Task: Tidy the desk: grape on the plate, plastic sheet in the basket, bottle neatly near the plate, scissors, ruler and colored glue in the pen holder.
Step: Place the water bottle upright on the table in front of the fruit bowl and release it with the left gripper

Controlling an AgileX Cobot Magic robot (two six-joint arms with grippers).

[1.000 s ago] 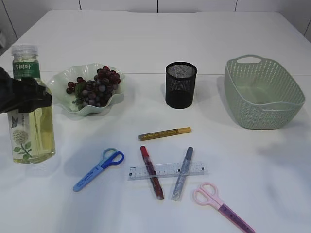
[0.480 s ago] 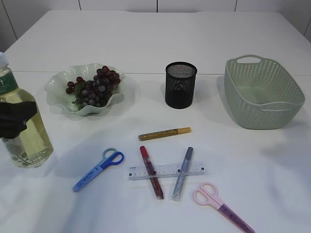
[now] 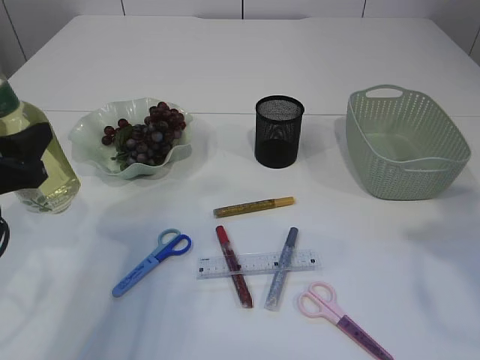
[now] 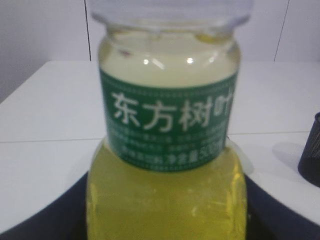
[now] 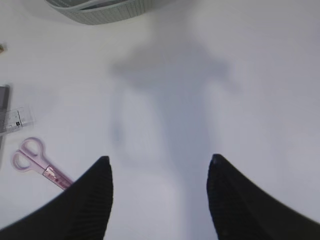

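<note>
The left gripper (image 3: 22,161) is closed around the body of the bottle (image 3: 41,161) at the far left edge of the exterior view. The jaws stand as wide as the bottle, one dark finger on each side. The bottle is upright, filled with yellow liquid, and carries a green label band below the neck. In the left wrist view the bottle (image 4: 167,150) fills the frame, with the pen holder (image 4: 311,152) at the right edge. Whether the bottle base rests on the table (image 3: 240,67) cannot be determined. The bottle is just left of the plate (image 3: 90,131).

The plate is pale green with a wavy rim. It contains the grape (image 3: 146,135) bunch. The pen holder (image 3: 279,131) is a black mesh cup, upright, right of the plate; nothing shows above its rim. The basket (image 3: 405,142) is green woven plastic at the right; no contents can be made out.

The right gripper (image 5: 160,177) is out of the exterior view. In the right wrist view it hovers above bare table with its jaws parted and nothing between them. The pink scissors (image 5: 37,162) lie to its left.

In front of the pen holder lie:
- gold glue pen (image 3: 253,206)
- red glue pen (image 3: 234,266) and grey glue pen (image 3: 281,268), both across the ruler (image 3: 259,264)
- blue scissors (image 3: 152,262)
- pink scissors (image 3: 341,319)
</note>
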